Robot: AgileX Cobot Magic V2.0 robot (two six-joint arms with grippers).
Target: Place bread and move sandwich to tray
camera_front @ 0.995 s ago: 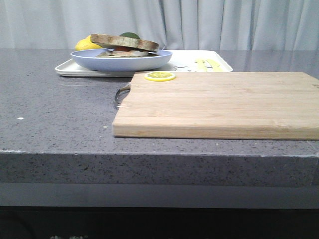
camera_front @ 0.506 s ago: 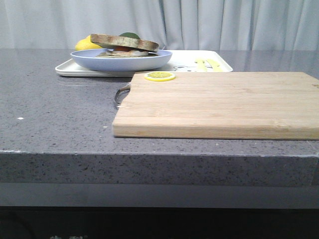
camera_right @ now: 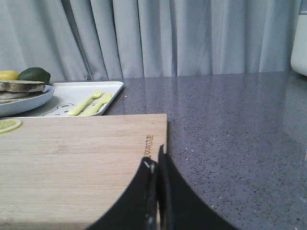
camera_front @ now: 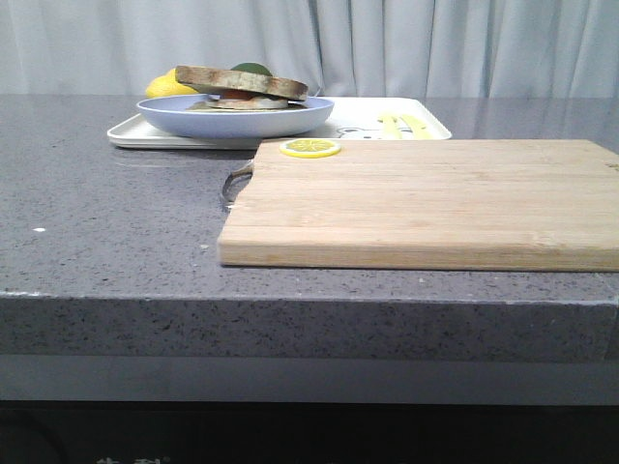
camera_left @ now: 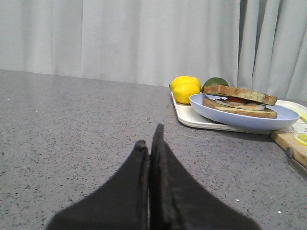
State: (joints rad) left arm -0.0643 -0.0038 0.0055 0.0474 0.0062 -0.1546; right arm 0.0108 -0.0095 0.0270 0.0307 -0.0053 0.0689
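Front view, read left to right: grey speckled counter (camera_front: 106, 222); at its far left-centre the white tray (camera_front: 135, 133) is seen, carrying the pale blue plate (camera_front: 235, 116). The sandwich (camera_front: 242, 89) is stacked in that plate, with the bread (camera_front: 242, 81) lying on top as the upper slice, slightly tilted. Red and white filling is visible between the slices; an egg cannot be made out with certainty. Behind the plate a lemon (camera_front: 169, 85) and a dark green fruit (camera_front: 251, 69) are noted. Yellow cutlery (camera_front: 401, 125) lies on the right half of the tray. Nearer the camera, the wooden cutting board (camera_front: 426, 203) fills the centre and right, with a lemon slice (camera_front: 310, 148) at its far left corner and a metal handle (camera_front: 235, 184) on its left edge. Nothing is seen standing between the board and the tray.

Left gripper (camera_left: 151, 143): jaws are pressed together, nothing between them, held over bare counter, well apart from the plate.

Right gripper (camera_right: 157, 163): jaws are likewise closed and empty, positioned over the near edge of the board beside its engraved mark.

Against the front frames of half a second and one second earlier, no displacement of any object is recorded.
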